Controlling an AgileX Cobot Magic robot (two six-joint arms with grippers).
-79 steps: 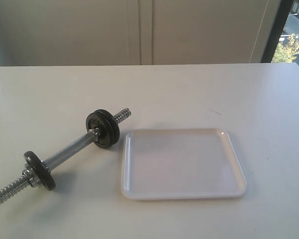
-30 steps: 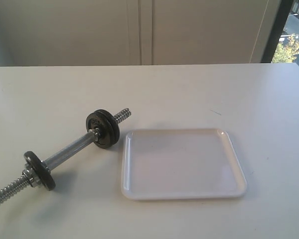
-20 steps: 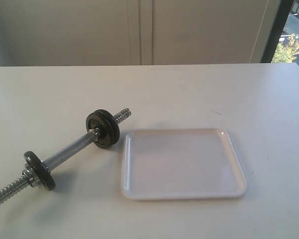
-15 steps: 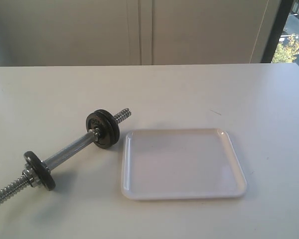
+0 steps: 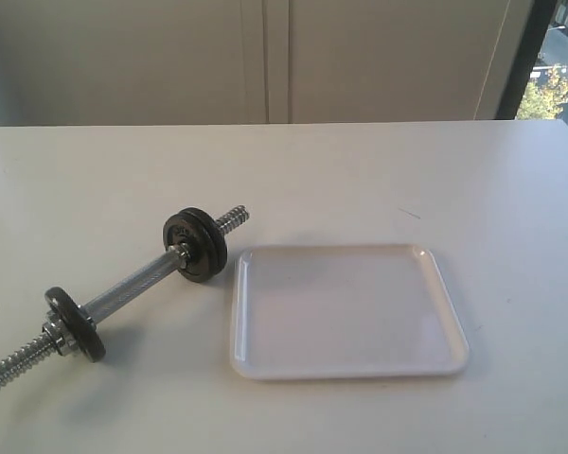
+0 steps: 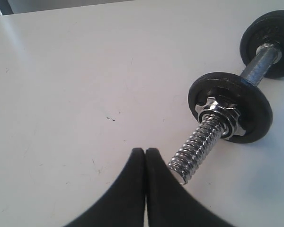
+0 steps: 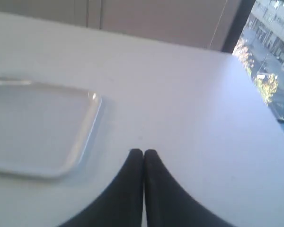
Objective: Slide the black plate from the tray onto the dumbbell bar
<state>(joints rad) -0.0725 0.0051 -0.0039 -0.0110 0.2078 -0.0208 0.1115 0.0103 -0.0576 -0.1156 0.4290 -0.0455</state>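
The chrome dumbbell bar lies slanted, just left of the white, low-rimmed tray. The black plate stands upright on the bar's threaded end nearest the tray, pressed against another disc.

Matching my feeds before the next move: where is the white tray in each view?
Exterior view: the tray lies at lower centre, just right of the dumbbell bar.
Left wrist view: not in it; the dumbbell bar shows instead.
Right wrist view: the tray shows two rounded corners, off to one side of the shut right pincer.
Shared landmark: the window, seen in the exterior and right wrist views.
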